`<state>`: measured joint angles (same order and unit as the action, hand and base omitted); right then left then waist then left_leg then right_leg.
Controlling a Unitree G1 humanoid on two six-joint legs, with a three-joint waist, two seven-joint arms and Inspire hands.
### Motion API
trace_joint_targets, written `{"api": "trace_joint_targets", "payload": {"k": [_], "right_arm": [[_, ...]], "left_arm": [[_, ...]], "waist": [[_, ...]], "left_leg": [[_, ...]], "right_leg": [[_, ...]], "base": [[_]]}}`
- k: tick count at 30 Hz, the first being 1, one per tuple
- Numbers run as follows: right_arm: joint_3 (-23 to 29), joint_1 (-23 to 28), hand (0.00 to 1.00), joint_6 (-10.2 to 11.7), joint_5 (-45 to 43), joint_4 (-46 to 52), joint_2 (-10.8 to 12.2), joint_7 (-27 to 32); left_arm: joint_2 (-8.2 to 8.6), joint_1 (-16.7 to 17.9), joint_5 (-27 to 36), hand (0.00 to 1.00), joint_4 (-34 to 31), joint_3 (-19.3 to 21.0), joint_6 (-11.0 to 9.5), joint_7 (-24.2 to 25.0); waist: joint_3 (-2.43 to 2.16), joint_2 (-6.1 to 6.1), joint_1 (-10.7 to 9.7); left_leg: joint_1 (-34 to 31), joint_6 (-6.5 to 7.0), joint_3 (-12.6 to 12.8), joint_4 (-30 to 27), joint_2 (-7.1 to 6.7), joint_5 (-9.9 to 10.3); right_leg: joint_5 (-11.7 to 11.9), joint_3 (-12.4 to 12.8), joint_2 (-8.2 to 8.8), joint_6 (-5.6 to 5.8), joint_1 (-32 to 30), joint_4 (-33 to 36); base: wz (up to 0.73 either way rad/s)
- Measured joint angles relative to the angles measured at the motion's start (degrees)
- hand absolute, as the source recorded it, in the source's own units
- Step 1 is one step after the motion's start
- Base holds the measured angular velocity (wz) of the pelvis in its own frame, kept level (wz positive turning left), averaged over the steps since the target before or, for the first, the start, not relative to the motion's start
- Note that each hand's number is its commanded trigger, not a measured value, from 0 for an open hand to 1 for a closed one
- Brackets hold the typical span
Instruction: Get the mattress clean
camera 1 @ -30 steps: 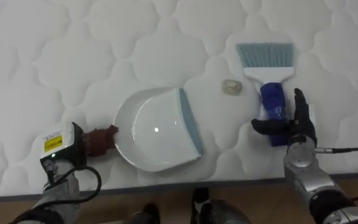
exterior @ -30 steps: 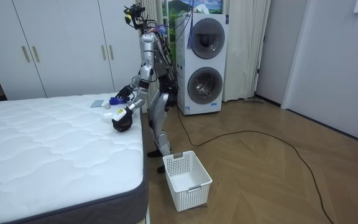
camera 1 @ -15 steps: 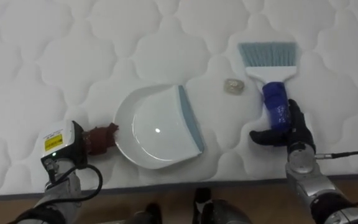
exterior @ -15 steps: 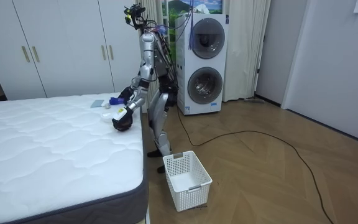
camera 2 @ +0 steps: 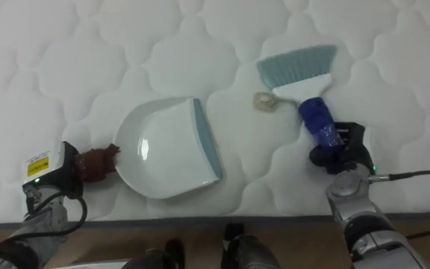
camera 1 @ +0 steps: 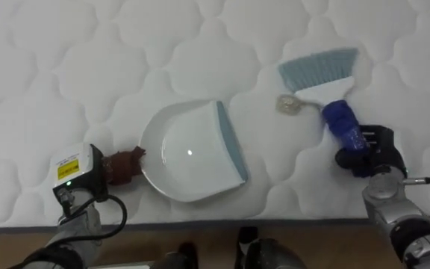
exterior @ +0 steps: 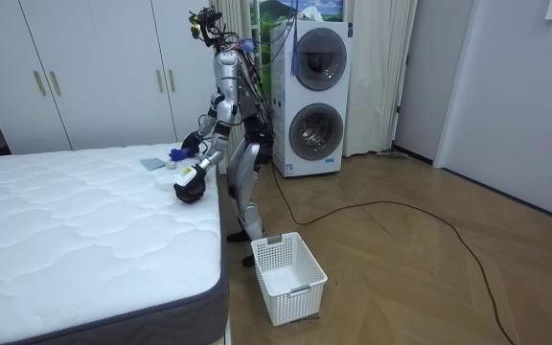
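Observation:
A white dustpan (camera 1: 189, 153) with a blue lip lies on the quilted white mattress (camera 1: 88, 67), its lip facing right. My left hand (camera 1: 88, 179) is shut on the dustpan's reddish-brown handle (camera 1: 124, 164) at the lower left. A brush with pale blue bristles (camera 1: 318, 66) and a blue handle (camera 1: 343, 125) lies tilted at the right. My right hand (camera 1: 368, 153) is closing round that blue handle. A small crumpled scrap (camera 1: 290, 104) sits just left of the brush's white neck, between brush and dustpan.
The mattress's near edge (camera 1: 275, 217) runs along the bottom, with wooden floor below it. I stand at the bed's side; a white slatted basket (exterior: 288, 276) is on the floor by my feet. Stacked washing machines (exterior: 312, 96) stand behind me.
My right hand is closing round the brush's handle, where its fingers were spread before. The brush has tilted, its head swinging left against the scrap. The dustpan and left hand kept still.

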<state>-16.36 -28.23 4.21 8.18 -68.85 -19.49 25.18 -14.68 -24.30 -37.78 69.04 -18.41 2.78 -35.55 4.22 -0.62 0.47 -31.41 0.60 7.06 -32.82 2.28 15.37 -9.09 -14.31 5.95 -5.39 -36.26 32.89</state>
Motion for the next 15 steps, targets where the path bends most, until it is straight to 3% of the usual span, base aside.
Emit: {"api": "trace_joint_targets", "payload": {"k": [5,15], "right_arm": [[-0.4,0.1,1.00,-1.9,3.3,-0.6,1.1,-0.4],[-0.4,0.1,1.00,-1.8,6.0,-1.7,1.3,-1.7]], "left_arm": [[0.00,0.0,0.0,1.00,0.0,-0.5,0.0,0.0],[-0.08,0.0,0.1,1.00,-0.4,-0.9,0.3,-0.5]], "waist": [[0.05,-0.31,0.1],[0.02,-0.69,0.0]], "left_leg": [[0.0,0.02,0.1,-0.3,-0.08,0.0],[-0.2,0.16,0.3,-0.4,0.00,-0.1]], "right_leg": [[-0.4,0.0,0.18,0.17,0.0,-0.2],[-0.1,0.0,0.04,0.42,0.1,-0.9]], "base": [[0.01],[0.00]]}}
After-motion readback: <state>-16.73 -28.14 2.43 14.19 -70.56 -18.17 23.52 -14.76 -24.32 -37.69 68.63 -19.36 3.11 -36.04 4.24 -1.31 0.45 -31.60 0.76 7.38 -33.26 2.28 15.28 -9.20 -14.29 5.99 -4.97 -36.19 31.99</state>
